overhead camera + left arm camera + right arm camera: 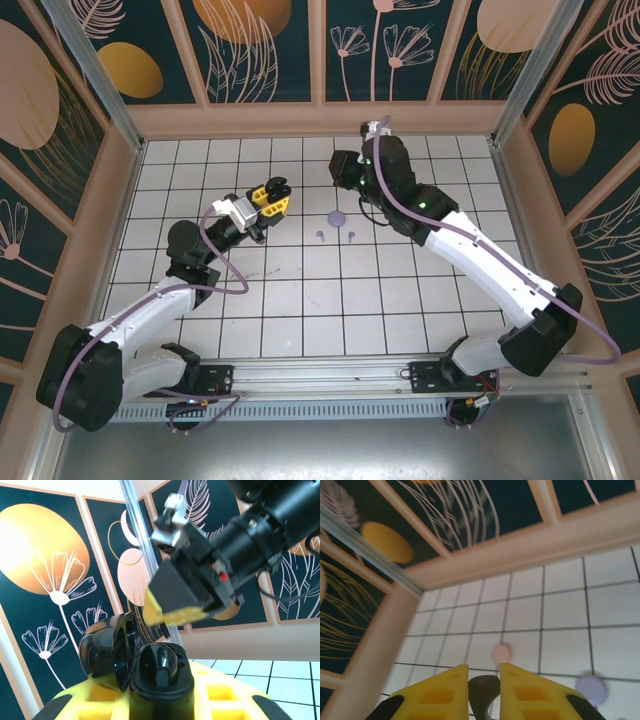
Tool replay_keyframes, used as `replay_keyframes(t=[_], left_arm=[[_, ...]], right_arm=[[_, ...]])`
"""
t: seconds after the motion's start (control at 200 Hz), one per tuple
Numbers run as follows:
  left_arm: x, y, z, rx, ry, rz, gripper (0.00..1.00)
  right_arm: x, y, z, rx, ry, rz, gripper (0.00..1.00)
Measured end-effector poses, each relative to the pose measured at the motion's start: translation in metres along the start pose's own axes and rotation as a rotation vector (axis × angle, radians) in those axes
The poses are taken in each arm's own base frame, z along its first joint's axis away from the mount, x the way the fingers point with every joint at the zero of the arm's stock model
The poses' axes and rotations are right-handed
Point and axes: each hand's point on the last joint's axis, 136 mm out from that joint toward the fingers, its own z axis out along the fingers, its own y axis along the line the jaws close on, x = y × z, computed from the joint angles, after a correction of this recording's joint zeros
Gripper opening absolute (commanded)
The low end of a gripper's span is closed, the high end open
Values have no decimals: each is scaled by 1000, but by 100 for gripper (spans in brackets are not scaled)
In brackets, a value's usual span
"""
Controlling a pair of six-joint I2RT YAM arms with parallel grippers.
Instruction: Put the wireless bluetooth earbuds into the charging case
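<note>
Left claw (274,197) pinches the open black charging case (150,667), held clear of the counter (400,290). Right claw (484,670), just above and to the right of the case, is closed on a dark piece, apparently a black earbud (483,692), not yet seated. One lilac earbud (320,235) and its twin (352,236) lie loose on the counter, nearer than both claws. Insertion is judged barely begun.

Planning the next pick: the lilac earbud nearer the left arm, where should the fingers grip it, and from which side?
Probably the lilac earbud by its rounded head, coming straight down from above: it lies low on the tiled floor, apart from its twin, leaving room either side. Its stem's direction is too small to tell.
</note>
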Motion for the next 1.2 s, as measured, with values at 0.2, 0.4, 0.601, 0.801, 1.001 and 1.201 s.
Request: replay_keyframes(t=[0.2,0.4,0.601,0.801,1.001,1.201], left_arm=[[-7,2,6,13,-10,8,0],[-2,4,11,17,-1,-25,0],[1,5,12,17,4,-50,0],[0,5,12,17,3,-57,0],[0,5,12,17,3,-57,0],[0,5,12,17,3,-57,0]], right_arm=[[-16,39,-21,-146,-57,-63,19],[-12,80,-38,-285,-89,-115,19],[-5,103,-52,-374,-101,-129,19],[4,109,-52,-404,-94,-127,19],[11,119,-54,-440,-83,-126,18],[27,121,-49,-448,-46,-122,17]])
